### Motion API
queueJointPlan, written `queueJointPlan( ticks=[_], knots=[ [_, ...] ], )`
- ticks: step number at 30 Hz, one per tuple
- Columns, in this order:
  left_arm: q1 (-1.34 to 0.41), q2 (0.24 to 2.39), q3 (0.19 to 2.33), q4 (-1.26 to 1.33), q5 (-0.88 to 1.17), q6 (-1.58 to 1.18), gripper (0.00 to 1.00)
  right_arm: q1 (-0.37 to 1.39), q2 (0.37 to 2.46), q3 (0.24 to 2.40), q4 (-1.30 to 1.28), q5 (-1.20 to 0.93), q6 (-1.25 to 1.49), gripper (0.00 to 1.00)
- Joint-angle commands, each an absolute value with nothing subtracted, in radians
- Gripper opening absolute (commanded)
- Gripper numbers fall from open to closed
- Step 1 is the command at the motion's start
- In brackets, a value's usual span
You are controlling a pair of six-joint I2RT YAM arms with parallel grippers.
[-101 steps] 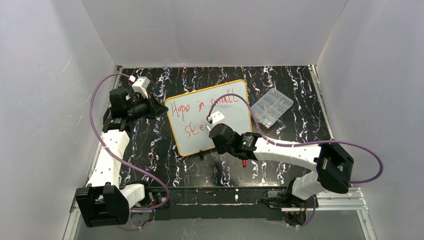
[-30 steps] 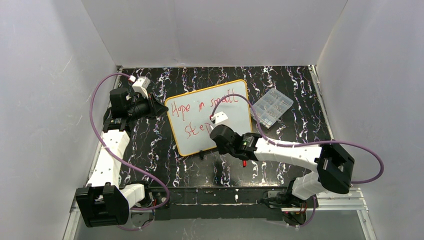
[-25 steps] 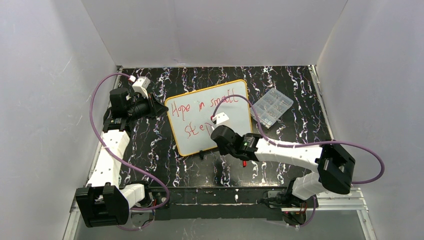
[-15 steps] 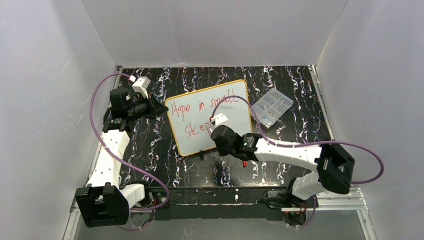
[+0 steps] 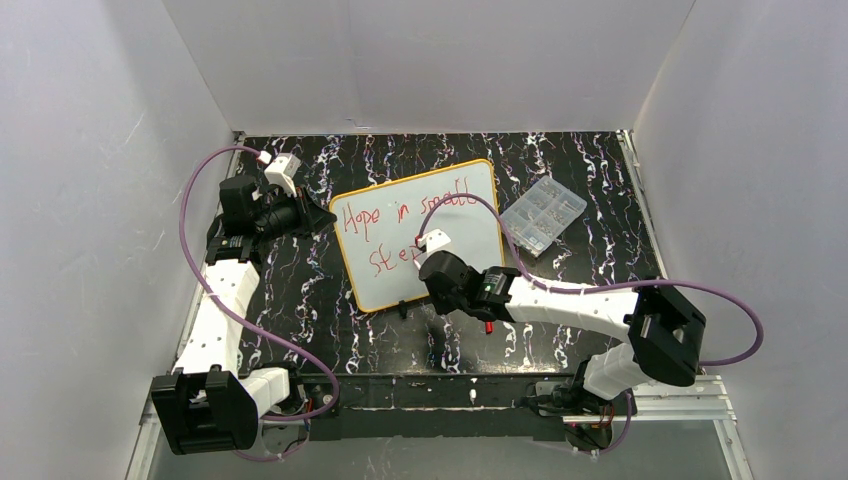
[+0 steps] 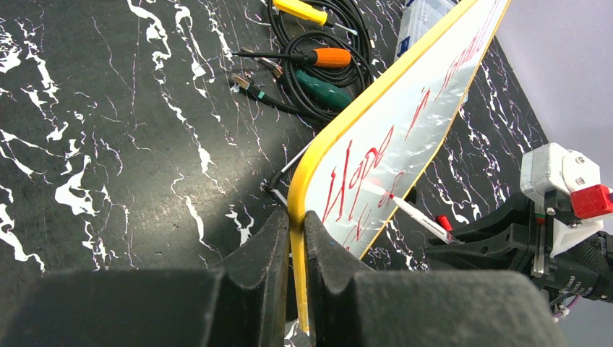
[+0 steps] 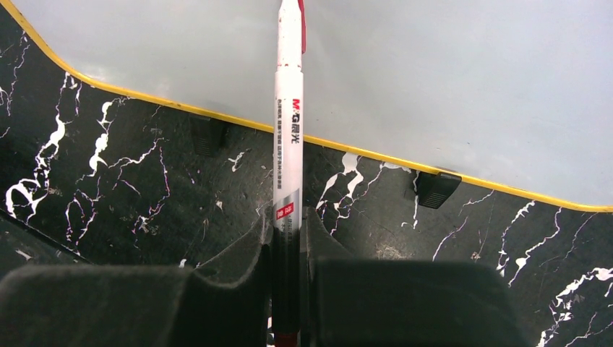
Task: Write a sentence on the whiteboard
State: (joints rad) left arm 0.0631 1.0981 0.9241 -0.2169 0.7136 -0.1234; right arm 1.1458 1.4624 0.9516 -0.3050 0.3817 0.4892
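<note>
The whiteboard (image 5: 478, 225), white with an orange-yellow rim, stands propped at a tilt on the black marble table. The sentence (image 5: 375, 218) in red reads "Hope in small" with "Step" on the line below. My left gripper (image 5: 322, 218) is shut on the board's left rim (image 6: 298, 195), which sits between its fingers (image 6: 264, 246). My right gripper (image 5: 432, 264) is shut on a white marker (image 7: 288, 144). The marker's red tip meets the board (image 7: 434, 87) just after "Step". The left wrist view shows the marker (image 6: 419, 217) slanting onto the whiteboard (image 6: 426, 94).
A clear plastic parts box (image 5: 543, 213) lies right of the board. Screwdrivers and black cables (image 6: 318, 58) lie behind the board's back edge. Two black feet (image 7: 437, 189) stick out under the board's near rim. White walls close in three sides.
The letter "p" has been added after "Ste" on the second line. Over the last half second my right gripper and marker shifted slightly left. The left arm has not moved.
</note>
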Motion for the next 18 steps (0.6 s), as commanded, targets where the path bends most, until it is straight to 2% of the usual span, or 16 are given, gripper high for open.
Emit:
queueJointPlan(
  ticks=[1, 18],
  knots=[
    [0.044, 1.071, 0.917, -0.223, 0.769, -0.123, 0.0, 1.144, 1.468, 0.972, -0.273, 0.385, 0.476, 0.01],
    [0.043, 1.071, 0.916, -0.224, 0.764, -0.124, 0.0, 1.093, 1.341, 0.938, -0.277, 0.428, 0.464, 0.01]
  ],
)
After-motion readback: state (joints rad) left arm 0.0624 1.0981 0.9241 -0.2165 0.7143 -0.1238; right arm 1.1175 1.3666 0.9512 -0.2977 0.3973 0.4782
